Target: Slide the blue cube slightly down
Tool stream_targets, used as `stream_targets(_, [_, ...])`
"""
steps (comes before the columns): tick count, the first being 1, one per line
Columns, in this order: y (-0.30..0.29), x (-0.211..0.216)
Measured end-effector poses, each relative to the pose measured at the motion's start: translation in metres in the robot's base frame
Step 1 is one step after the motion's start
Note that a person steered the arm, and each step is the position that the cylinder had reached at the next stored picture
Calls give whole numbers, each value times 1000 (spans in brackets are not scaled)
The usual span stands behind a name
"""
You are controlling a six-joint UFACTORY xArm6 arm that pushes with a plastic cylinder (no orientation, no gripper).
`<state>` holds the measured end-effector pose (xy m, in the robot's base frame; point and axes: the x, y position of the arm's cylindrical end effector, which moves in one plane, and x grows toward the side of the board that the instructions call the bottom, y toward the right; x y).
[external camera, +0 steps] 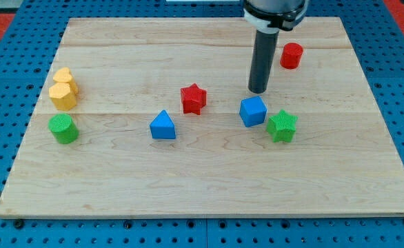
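Wood grain runs left to right across the pale board (209, 186), a smooth plank surface lying on a blue pegboard (2, 138) dotted with small holes. My tip (258, 90) sits at the lower end of a straight dark matte rod that comes down from a black housing at the far edge of the view. There is no pincer on this rig, so nothing is clenched or released; the rod simply stands upright with its end on the board.

The blue cube (253, 111) lies just on the near side of my tip, slightly to its left, with a narrow gap between them as far as I can tell. It is turned so one corner faces me, and its faces look smooth. A green star (282, 126) sits just beside the cube on its right, a little nearer to me. A red star (193, 98) lies to the cube's left, and a blue triangular block (163, 125) lies further left and nearer.

Far right, a red cylinder (291, 55) stands alone. On the left side, two yellow blocks touch: a heart-like one (65, 76) behind a hexagonal one (63, 96). A green cylinder (63, 129) stands just on the near side of them.
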<state>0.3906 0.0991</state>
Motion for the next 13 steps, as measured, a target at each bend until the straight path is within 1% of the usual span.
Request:
stream_targets(9, [59,0])
stream_targets(13, [99,0])
